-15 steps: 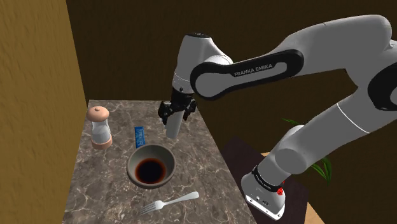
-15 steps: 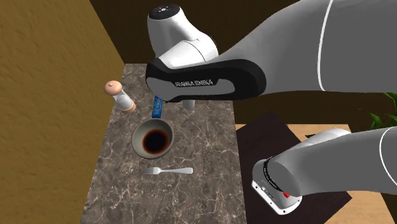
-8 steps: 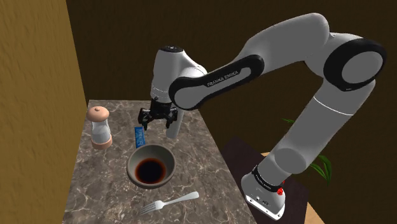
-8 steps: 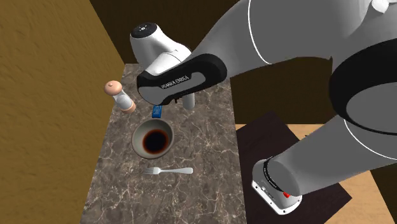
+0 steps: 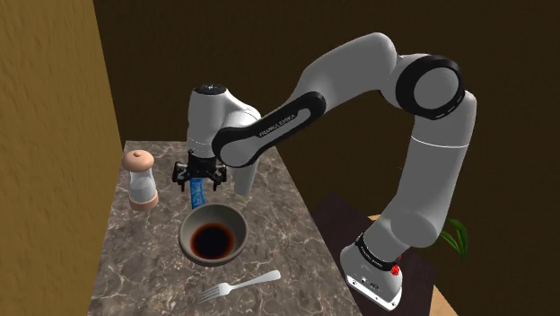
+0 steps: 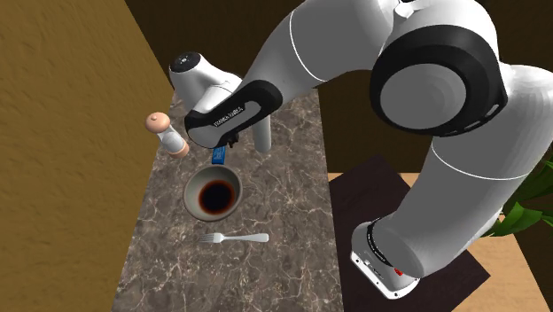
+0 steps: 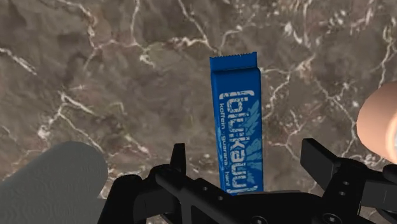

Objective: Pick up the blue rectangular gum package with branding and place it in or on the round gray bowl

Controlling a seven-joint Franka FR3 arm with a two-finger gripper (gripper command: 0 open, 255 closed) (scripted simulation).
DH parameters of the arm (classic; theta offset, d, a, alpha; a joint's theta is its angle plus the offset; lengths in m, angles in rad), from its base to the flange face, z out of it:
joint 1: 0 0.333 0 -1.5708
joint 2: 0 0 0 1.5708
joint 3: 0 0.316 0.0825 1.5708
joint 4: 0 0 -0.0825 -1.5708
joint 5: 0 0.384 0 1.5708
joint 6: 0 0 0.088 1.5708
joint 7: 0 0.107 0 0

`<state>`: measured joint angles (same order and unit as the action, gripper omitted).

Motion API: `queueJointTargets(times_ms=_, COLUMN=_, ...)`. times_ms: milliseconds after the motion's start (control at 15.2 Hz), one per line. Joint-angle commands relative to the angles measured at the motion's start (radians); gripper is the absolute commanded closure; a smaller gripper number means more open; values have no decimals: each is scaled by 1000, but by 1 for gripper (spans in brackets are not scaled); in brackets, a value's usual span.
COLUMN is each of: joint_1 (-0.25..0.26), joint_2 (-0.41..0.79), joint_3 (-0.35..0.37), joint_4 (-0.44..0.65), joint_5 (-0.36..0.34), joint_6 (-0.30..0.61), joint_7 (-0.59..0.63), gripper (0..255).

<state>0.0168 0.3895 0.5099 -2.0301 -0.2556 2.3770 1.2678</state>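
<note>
Room first. The ochre wall point(image 5: 54, 135) runs along the worktop point(image 5: 278, 224) edge on the shaker side of the hand point(image 5: 199, 185), and a dark wall closes the edge beyond it. The opposite edge, past the grey cylinder point(image 5: 244, 178), is free. The grey bowl point(image 5: 214, 237), dark inside, sits just stand-side of the hand, near but not touching. The cylinder stands close on one side of the hand, the shaker point(image 5: 140, 179) farther off on the other. The fork point(image 5: 240, 285) lies beyond the bowl, well apart. There's bare marble past the far end of the blue gum pack point(image 7: 236, 121).

The hand is wide open and straddles the pack. The pack lies flat on the worktop between the fingers point(image 7: 179, 162), lengthwise along them, with a gap on each side. Nothing is held.

Versus half a second ago, your arm point(image 5: 422, 162) has reached farther out. The hand has shifted from the cylinder side to directly over the pack. Bowl, cylinder, shaker, fork and pack haven't moved.

Hard to read:
- In the shoulder view the hand covers at most the far end of the pack.
- In the second exterior view a blue end pokes out under the forearm.
- In the wrist view the hand's body cuts off the pack's near end, and the shaker is a sliver at the frame edge.
- You can't tell how high the fingertips sit above the marble.
</note>
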Motion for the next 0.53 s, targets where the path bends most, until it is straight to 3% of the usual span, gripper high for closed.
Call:
queueJointTargets(times_ms=0, joint_1=11, joint_2=27, joint_3=-12, joint_4=9, joint_5=-18, joint_6=16, joint_7=16, gripper=0)
queueJointTargets(times_ms=462, joint_1=28, joint_2=74, joint_3=-34, joint_4=7, joint_5=-51, joint_6=60, joint_7=38, gripper=0)
